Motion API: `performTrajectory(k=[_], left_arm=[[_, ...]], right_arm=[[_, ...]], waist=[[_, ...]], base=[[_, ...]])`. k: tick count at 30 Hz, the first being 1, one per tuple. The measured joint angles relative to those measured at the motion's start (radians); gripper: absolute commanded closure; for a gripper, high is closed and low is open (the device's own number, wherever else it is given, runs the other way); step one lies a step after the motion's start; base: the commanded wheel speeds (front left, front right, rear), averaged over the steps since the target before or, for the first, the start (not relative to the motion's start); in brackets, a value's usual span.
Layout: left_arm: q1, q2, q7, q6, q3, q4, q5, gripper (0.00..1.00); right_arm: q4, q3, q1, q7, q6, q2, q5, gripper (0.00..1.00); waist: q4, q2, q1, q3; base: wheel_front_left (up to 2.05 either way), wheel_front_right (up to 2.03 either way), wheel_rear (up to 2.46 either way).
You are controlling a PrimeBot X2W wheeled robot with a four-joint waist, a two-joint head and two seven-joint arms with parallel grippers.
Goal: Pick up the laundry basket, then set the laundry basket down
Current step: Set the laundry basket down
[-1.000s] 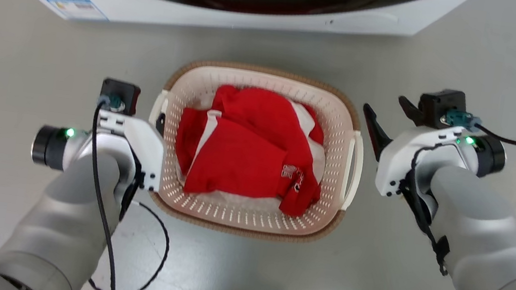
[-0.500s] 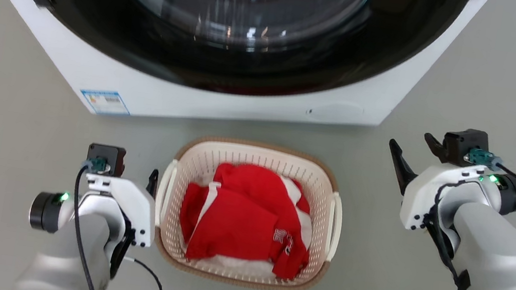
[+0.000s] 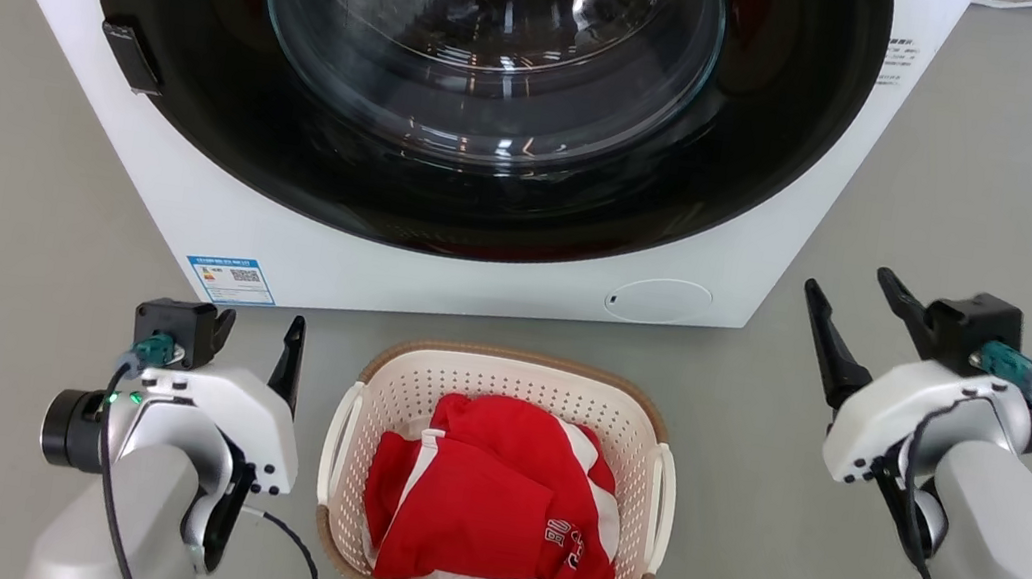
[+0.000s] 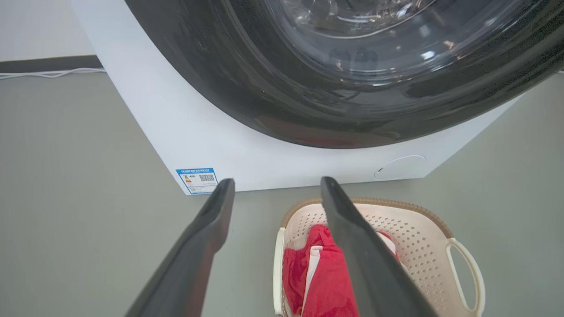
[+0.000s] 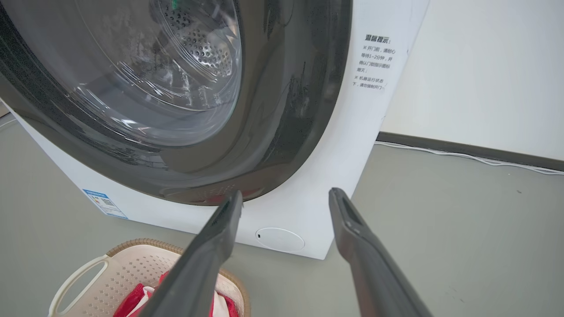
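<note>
Cream laundry basket (image 3: 516, 363) sits between my open left claw (image 3: 259, 332) and open right claw (image 3: 851, 288); uneven grips could tip its red clothes (image 3: 486, 502) out.

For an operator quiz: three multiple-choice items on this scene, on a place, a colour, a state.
1. The laundry basket stands: A) on the floor before the washing machine B) atop it C) in its drum
2. The clothing in it is mostly: A) blue B) red C) green
3. The left gripper and right gripper are: A) shut on handles B) open, empty C) crossed
A, floor at the machine's front; B, red cloth shows; B, fingers spread, clear of the handles.
</note>
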Motion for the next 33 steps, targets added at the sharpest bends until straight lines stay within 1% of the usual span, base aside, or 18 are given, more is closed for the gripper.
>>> performTrajectory(k=[4, 5, 7, 9, 13, 23, 29, 33], left_arm=[[0.072, 0.007, 0.0, 0.025, 0.068, -0.118, 0.036, 0.0], [0.092, 0.007, 0.0, 0.026, 0.087, -0.144, 0.04, 0.0], [0.133, 0.009, 0.0, 0.035, 0.124, -0.198, 0.065, 0.0], [0.176, 0.013, 0.0, 0.035, 0.166, -0.252, 0.084, 0.0], [0.267, 0.011, 0.0, 0.035, 0.233, -0.332, 0.115, 0.0], [0.45, -0.008, 0.0, 0.031, 0.371, -0.458, 0.199, 0.0], [0.551, -0.053, 0.0, 0.006, 0.433, -0.532, 0.229, 0.0], [0.593, -0.076, 0.0, -0.007, 0.469, -0.57, 0.264, 0.0]], right_arm=[[-0.118, -0.152, 0.092, 0.0, 0.0, 0.004, -0.12, 0.0], [-0.145, -0.183, 0.118, 0.0, 0.0, 0.008, -0.146, 0.0], [-0.196, -0.234, 0.172, 0.0, 0.0, 0.022, -0.191, 0.0], [-0.247, -0.281, 0.225, 0.0, 0.001, 0.036, -0.225, 0.0], [-0.341, -0.364, 0.325, 0.0, 0.001, 0.043, -0.276, 0.0], [-0.481, -0.461, 0.516, 0.0, 0.001, 0.082, -0.344, 0.0], [-0.544, -0.518, 0.638, 0.0, 0.001, 0.116, -0.355, 0.0], [-0.587, -0.551, 0.709, 0.0, 0.001, 0.15, -0.356, 0.0]], waist=[[0.004, 0.0, 0.0, -0.014], [0.005, 0.0, 0.0001, -0.019], [0.008, 0.0, 0.0, -0.03], [0.011, 0.0, 0.0, -0.043], [0.018, 0.0, 0.0, -0.076], [0.019, 0.0, 0.0, -0.156], [0.023, 0.0, 0.0, -0.196], [0.028, 0.0, 0.0, -0.206]], base=[[0.0, 0.0, 0.0], [0.0, 0.0, 0.0], [0.0, 0.0, 0.0], [0.0, 0.0, 0.0], [0.0, 0.0, 0.0], [0.0, 0.0, 0.0], [0.0, 0.0, 0.0], [0.0, 0.0, 0.0]])
